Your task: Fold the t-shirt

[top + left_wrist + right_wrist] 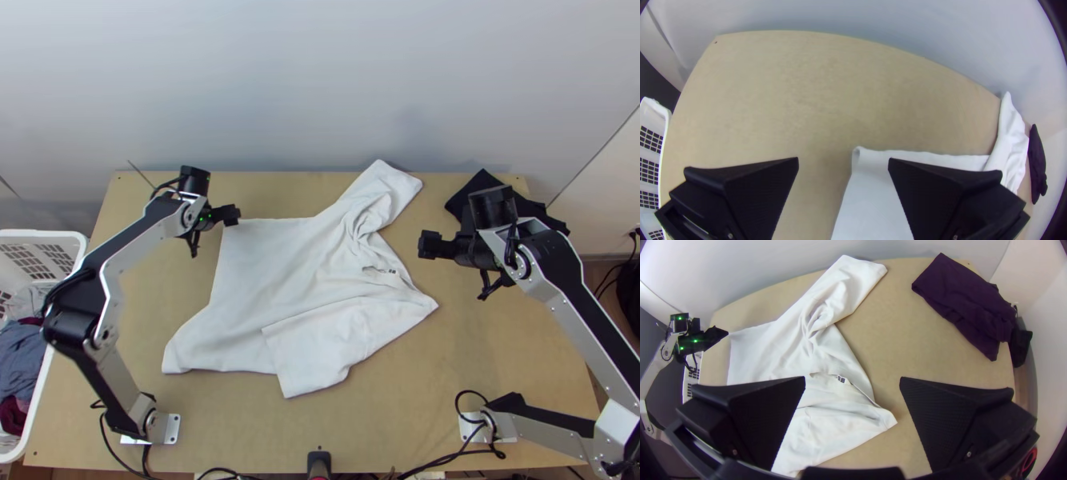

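Observation:
The white t-shirt (272,272) lies on the table, mostly spread, with wrinkles near the collar; one sleeve points to the far edge and a flap lies folded over near the front. My left gripper (232,214) is at the shirt's far left corner; in the left wrist view my left gripper (843,164) stands open, that shirt corner (867,162) between and beyond its fingers. My right gripper (429,245) is above the table right of the collar. In the right wrist view my right gripper (852,384) is open, with the shirt (827,360) below it.
A dark folded cloth (472,192) lies at the table's far right, partly behind the right arm. A white basket (80,240) holding clothes stands left of the table (416,400). Bare wood surrounds the shirt.

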`<state>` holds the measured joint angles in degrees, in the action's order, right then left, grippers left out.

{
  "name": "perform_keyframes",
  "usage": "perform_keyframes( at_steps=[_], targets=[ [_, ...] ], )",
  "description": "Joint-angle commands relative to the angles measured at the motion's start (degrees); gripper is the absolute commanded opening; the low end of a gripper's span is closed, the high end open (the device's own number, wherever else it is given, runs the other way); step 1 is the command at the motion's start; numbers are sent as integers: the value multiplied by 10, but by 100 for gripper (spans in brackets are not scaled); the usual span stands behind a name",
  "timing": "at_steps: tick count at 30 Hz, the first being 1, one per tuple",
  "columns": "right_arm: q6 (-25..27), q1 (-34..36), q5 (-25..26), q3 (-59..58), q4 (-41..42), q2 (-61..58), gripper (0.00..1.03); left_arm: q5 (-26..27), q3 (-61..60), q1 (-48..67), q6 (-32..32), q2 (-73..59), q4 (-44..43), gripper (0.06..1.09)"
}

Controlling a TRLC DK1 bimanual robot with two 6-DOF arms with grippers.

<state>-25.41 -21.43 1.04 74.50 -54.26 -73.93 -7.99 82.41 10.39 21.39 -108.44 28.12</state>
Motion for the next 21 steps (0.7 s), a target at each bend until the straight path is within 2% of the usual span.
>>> perform_keyframes(
  at_steps=[1, 7, 11, 13, 18, 21],
  targets=[
    [0, 7, 0, -7, -1, 0, 99, -19, 50, 9, -1, -77, -7, 104],
    [1, 3, -1, -4, 0, -2, 99, -19, 57, 16, 1, -102, 1, 102],
    [4, 2, -1, 0, 0, -10, 99, -18, 64, 23, 3, -111, 0, 87],
    [4, 2, -1, -1, 0, -11, 99, -18, 67, 25, 6, -113, -1, 70],
    [3, 2, -2, -7, 0, -10, 99, -34, 59, 32, 1, -106, -45, 11],
    [3, 1, -2, -7, 0, -10, 99, -41, 67, 30, -4, -106, -49, 10]
  ],
)
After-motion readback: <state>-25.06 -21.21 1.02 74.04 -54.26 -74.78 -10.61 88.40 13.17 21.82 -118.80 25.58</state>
